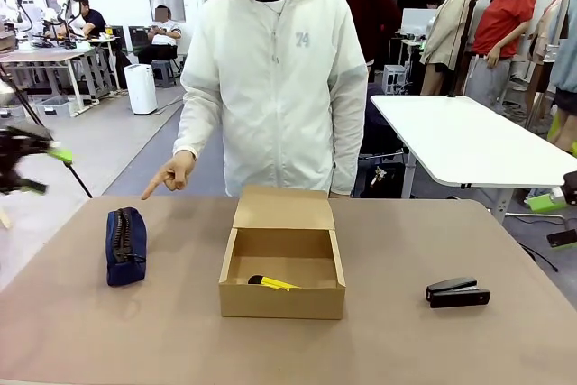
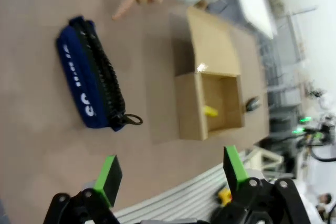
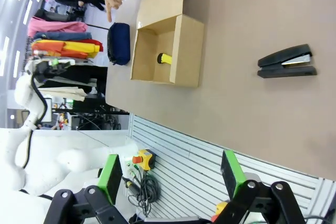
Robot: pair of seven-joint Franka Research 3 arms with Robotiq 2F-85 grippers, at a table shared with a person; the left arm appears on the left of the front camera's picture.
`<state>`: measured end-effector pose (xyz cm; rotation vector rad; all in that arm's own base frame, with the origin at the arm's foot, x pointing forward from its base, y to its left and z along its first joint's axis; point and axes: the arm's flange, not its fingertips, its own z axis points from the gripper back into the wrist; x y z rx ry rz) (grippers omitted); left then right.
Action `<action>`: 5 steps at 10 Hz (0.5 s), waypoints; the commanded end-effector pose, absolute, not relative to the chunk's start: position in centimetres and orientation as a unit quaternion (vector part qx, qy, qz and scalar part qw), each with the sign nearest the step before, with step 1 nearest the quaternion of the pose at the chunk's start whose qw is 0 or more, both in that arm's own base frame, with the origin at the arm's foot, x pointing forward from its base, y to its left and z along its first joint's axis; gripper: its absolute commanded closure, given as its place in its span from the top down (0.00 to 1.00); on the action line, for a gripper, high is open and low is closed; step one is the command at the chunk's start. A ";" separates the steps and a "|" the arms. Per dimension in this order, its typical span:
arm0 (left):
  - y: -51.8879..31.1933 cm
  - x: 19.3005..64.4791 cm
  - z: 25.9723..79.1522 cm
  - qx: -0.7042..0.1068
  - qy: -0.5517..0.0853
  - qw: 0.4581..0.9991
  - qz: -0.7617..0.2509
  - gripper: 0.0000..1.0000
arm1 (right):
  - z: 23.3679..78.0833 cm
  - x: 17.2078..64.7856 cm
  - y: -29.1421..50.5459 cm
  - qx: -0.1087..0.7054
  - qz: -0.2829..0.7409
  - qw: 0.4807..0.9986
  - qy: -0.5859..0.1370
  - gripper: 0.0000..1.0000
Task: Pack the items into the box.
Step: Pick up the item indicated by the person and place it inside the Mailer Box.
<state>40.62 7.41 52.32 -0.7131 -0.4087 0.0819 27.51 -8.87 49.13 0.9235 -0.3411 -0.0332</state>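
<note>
Pouch (image 1: 125,245): navy, zipped; lies on desk (image 1: 406,340) left of box, well apart from it, zip ridge up.
Pouch handling: prob. soft and light, squashes under pads. Best hold is across the narrow body at mid-length; skip the pull ring, too floppy.
Stapler (image 1: 458,292): black, closed, on desk right of box, well apart.
Stapler handling: stiff, likely heaviest of the three, smooth shell so may slip. Pinch across its width near the middle.
Pen tool (image 1: 273,283): yellow/black, already inside box, on its floor by the front wall.
Box (image 1: 281,299): mid-desk, open, flap lid tilted back toward the person. Thin card, light, could slide if bumped.
Person's hand (image 1: 174,173): index finger points down near pouch's far end; apart from it.
L claw (image 2: 172,174): fingers apart, nothing between; above near desk edge, pouch ahead.
R claw (image 3: 170,174): fingers apart, empty; off the desk's near side, stapler ahead.
L wrist view adds: zip teeth, pull ring, white print on pouch side.
R wrist view adds: stapler side-on, box interior from above w/ pen tool's yellow end.
Front view adds: spacing of all items across desk.
</note>
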 end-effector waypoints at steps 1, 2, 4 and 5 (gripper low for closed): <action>3.7 44.4 52.1 -0.171 -0.138 0.975 -0.040 1.00 | 49.0 27.3 -9.0 0.440 -0.007 0.883 -0.166 1.00; 1.5 44.7 52.1 -0.099 -0.154 0.982 -0.046 1.00 | 49.0 27.3 -9.0 0.440 -0.007 0.883 -0.166 1.00; -1.8 45.4 51.1 0.052 -0.155 0.980 -0.111 1.00 | 49.0 27.3 -9.0 0.440 -0.007 0.883 -0.166 1.00; -2.8 45.9 51.3 0.072 -0.166 0.978 -0.099 1.00 | 49.0 27.3 -9.0 0.440 -0.007 0.883 -0.166 1.00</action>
